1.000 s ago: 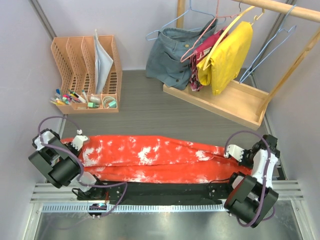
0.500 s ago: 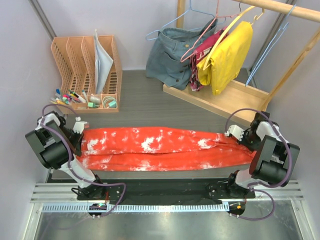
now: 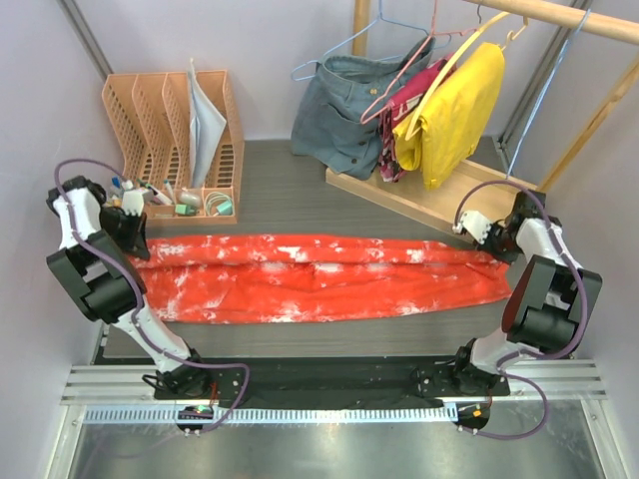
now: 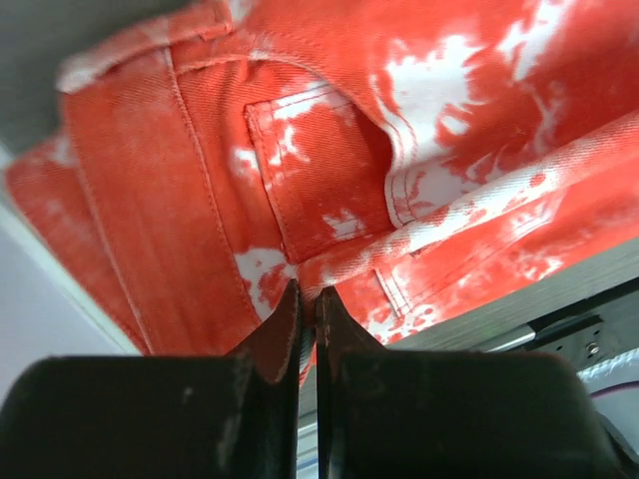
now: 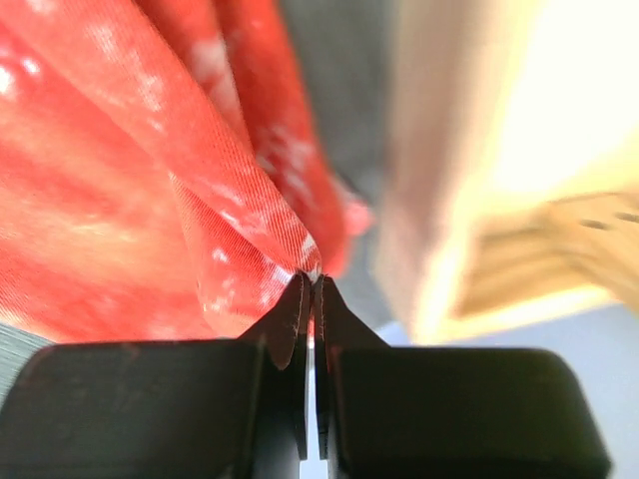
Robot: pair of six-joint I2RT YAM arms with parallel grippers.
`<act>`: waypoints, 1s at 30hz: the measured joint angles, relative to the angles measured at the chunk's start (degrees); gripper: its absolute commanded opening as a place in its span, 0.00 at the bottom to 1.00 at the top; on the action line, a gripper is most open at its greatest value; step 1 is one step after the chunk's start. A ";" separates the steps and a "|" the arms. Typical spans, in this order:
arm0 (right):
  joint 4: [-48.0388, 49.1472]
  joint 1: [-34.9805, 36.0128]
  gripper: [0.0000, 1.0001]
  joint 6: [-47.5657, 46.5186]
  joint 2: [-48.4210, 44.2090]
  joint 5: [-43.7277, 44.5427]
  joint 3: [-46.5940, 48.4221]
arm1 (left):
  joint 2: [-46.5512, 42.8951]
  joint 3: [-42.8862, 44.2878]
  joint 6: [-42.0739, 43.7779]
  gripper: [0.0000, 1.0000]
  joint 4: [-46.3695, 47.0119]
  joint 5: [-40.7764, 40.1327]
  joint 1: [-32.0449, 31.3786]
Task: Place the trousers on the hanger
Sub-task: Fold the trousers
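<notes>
bench: grey, carries the trousers | trousers: stretched lengthwise across the bench between both arms, waist at left | left fingers: pinching the waist edge near a pocket | right fingers: pinching a fold at the leg end

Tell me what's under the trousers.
Only grey table shows around the trousers, stretched between the left gripper and right gripper. Anything directly beneath the fabric is hidden.
</notes>
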 measured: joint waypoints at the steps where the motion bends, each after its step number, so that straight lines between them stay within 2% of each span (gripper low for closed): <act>1: -0.83 -0.20 0.01 0.00 -0.48 -1.07 1.46 | -0.20 2.12 -0.04 0.00 -1.22 0.85 -0.09; 5: -3.67 -1.97 0.01 -0.44 -4.20 -4.94 5.09 | -2.64 8.52 0.72 0.00 -5.33 3.76 -0.20; 9: -8.04 -6.82 0.01 -3.23 -9.84 -9.05 5.62 | -7.72 8.79 3.76 0.00 -7.96 5.05 0.33; 14: -10.51 -11.21 0.01 -7.41 -14.36 -10.51 0.13 | -13.84 0.66 9.75 0.00 -9.42 4.85 4.15; 19: -7.87 -12.55 0.01 -11.19 -15.17 -7.13 -11.52 | -16.39 -17.09 17.31 0.00 -2.49 -2.58 7.50; 22: -5.18 -12.83 0.01 -13.35 -15.21 -4.76 -16.28 | -15.82 -23.80 19.76 0.00 1.84 -6.51 7.80; 30: -1.92 -12.74 0.01 -15.50 -15.98 -3.98 -19.15 | -10.21 -24.30 18.12 0.00 4.96 -7.34 7.74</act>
